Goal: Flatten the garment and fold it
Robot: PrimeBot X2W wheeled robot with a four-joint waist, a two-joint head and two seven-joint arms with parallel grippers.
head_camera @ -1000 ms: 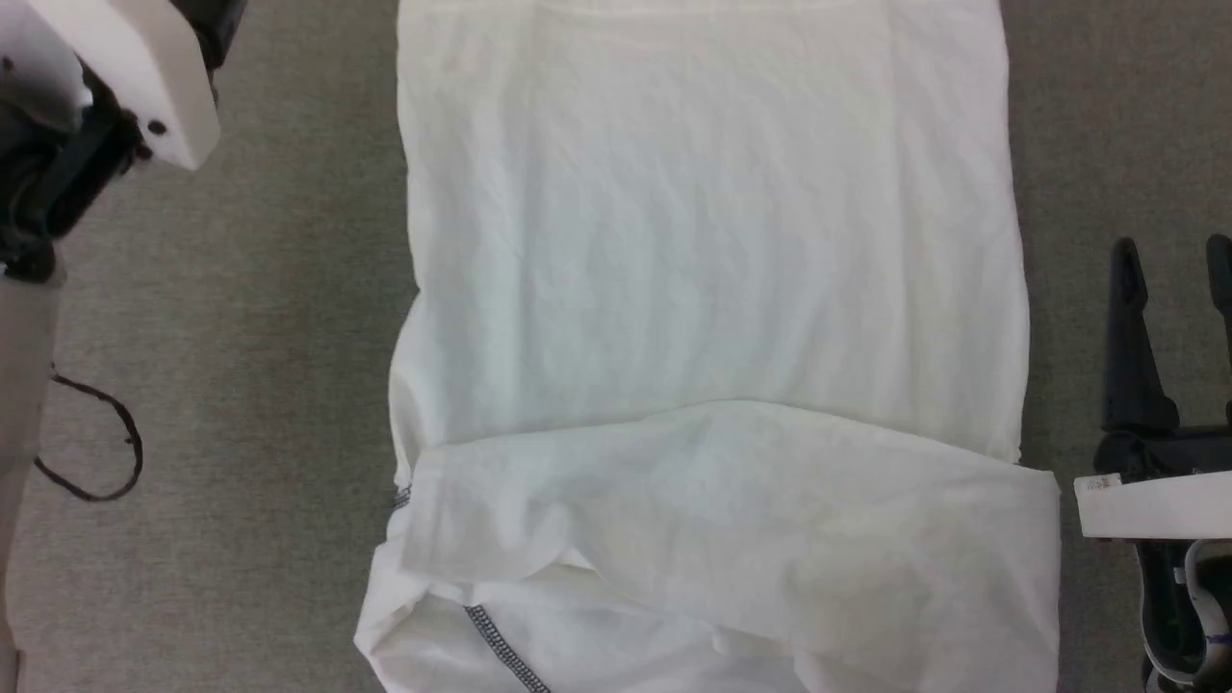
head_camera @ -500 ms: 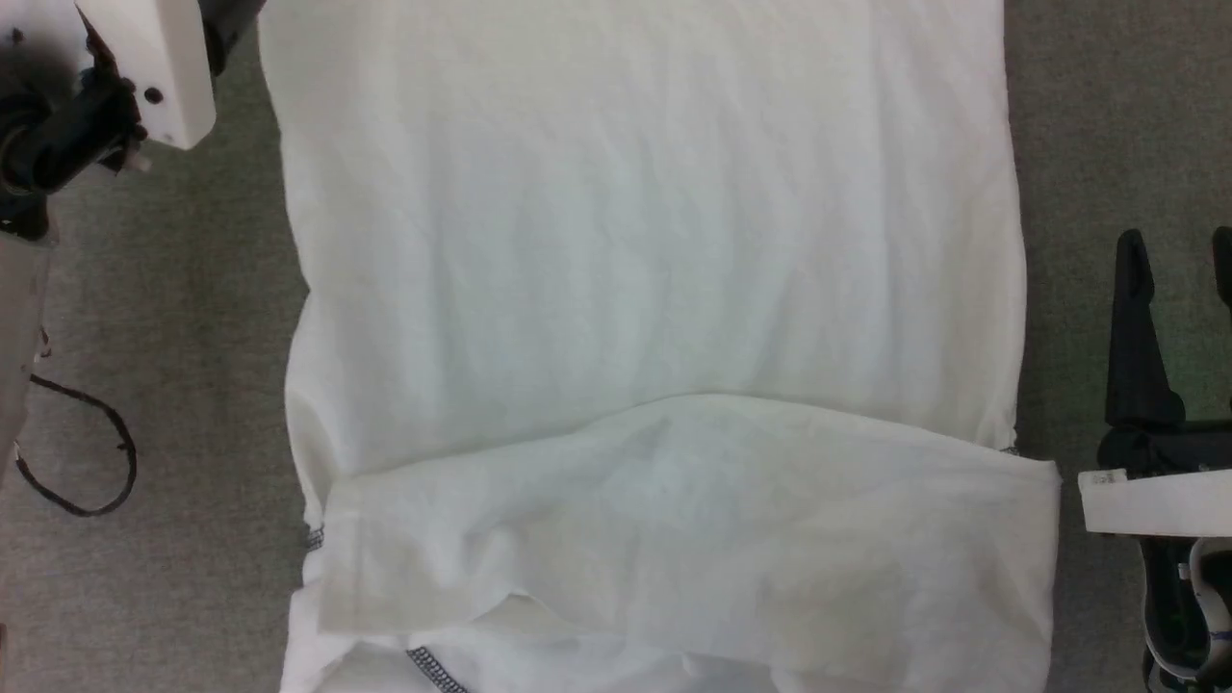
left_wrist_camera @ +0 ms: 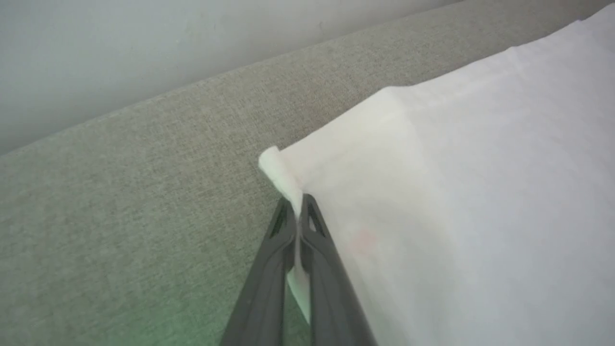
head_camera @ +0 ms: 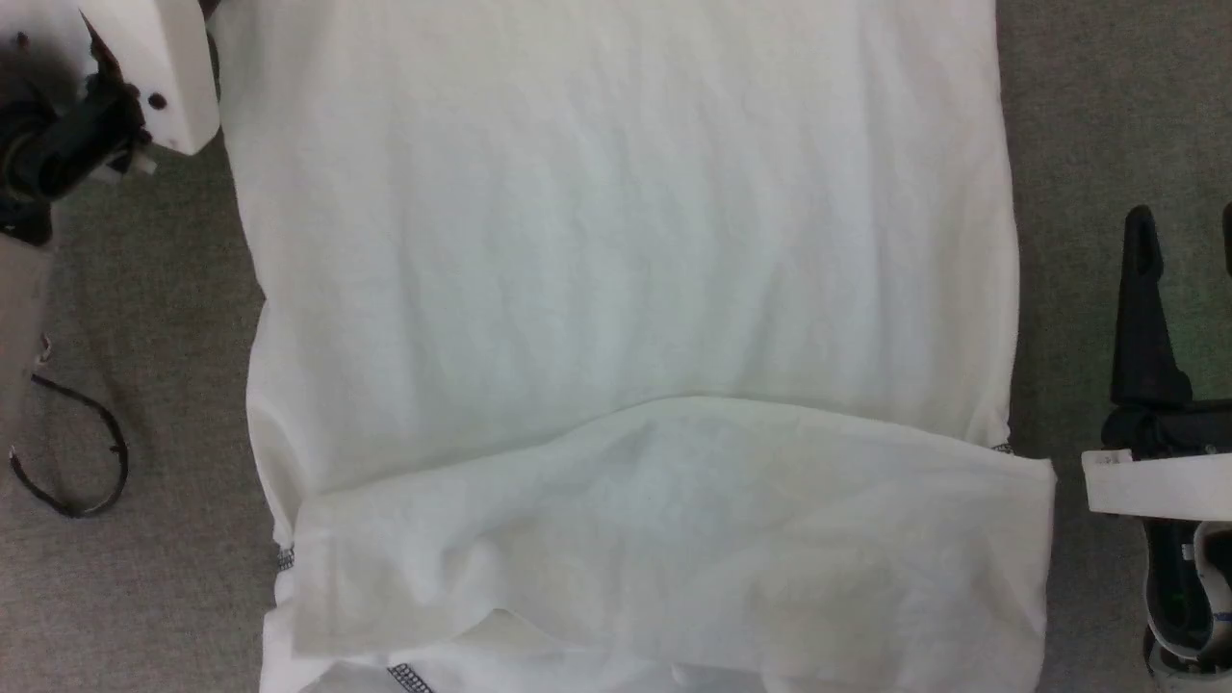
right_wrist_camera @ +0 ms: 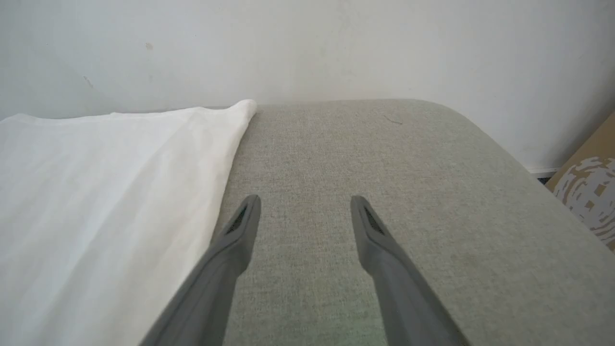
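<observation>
The white garment [head_camera: 626,289] lies spread on the grey padded surface [head_camera: 144,597], with its near part folded back in a wide band [head_camera: 674,539] and dark dashed stitching [head_camera: 409,679] at the bottom edge. In the left wrist view my left gripper [left_wrist_camera: 299,204] is shut on the garment's [left_wrist_camera: 456,192] left edge, and a small roll of cloth sticks out past the tips. My left wrist [head_camera: 144,67] sits at the upper left beside that edge. My right gripper [head_camera: 1186,236] stands open just right of the cloth, fingers apart over bare surface [right_wrist_camera: 305,204] beside the garment [right_wrist_camera: 96,192].
A black cable loop [head_camera: 72,452] hangs from my left arm over the surface at the left. A pale wall [right_wrist_camera: 307,48] rises behind the far edge. The surface rounds off at its far right corner, with a cardboard box [right_wrist_camera: 586,192] beyond it.
The garment's left edge has been drawn well to the left, so the cloth lies wider and smoother; its right edge has stayed. My right gripper has shifted slightly up the view.
</observation>
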